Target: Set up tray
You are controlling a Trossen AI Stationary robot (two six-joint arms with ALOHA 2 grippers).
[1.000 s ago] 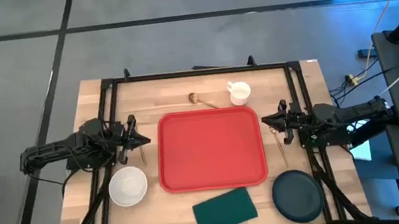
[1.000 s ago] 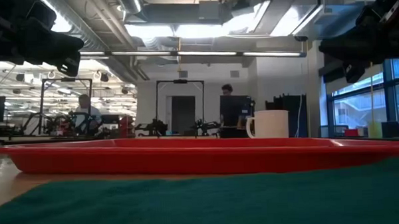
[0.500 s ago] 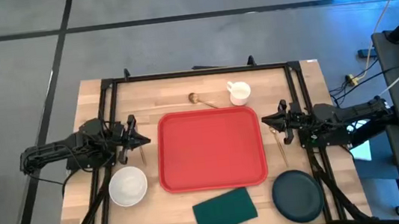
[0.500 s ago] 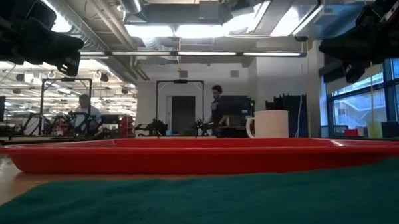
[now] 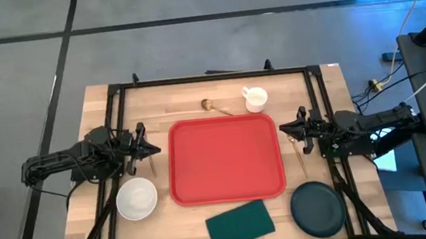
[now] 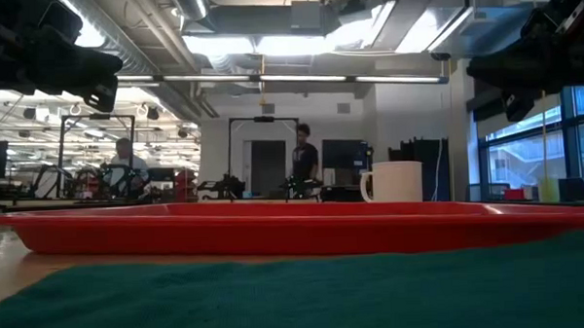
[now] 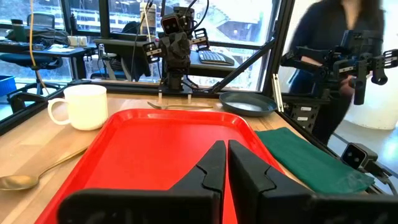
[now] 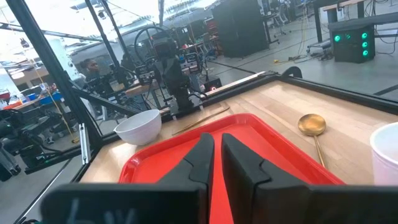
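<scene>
Tray, the big flat red plastic tray (image 5: 225, 159), lies bare in the middle of the counter (image 5: 171, 100). Nothing is on it yet, so setting up has not begun. Left fingers (image 5: 154, 149) and right fingers (image 5: 284, 130), both nearly shut and holding nothing, hover beside it. Next, one must open and pick up something, maybe the white mug (image 5: 255, 98) near the far edge.

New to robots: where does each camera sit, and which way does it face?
High: overhead, facing down; left arm and right arm flank the flat red plastic tray.
Low: table height, facing the room; arms above.
Left wrist: behind left hand, facing right arm.
Right wrist: behind right hand, facing left arm.
All show the tray.
</scene>
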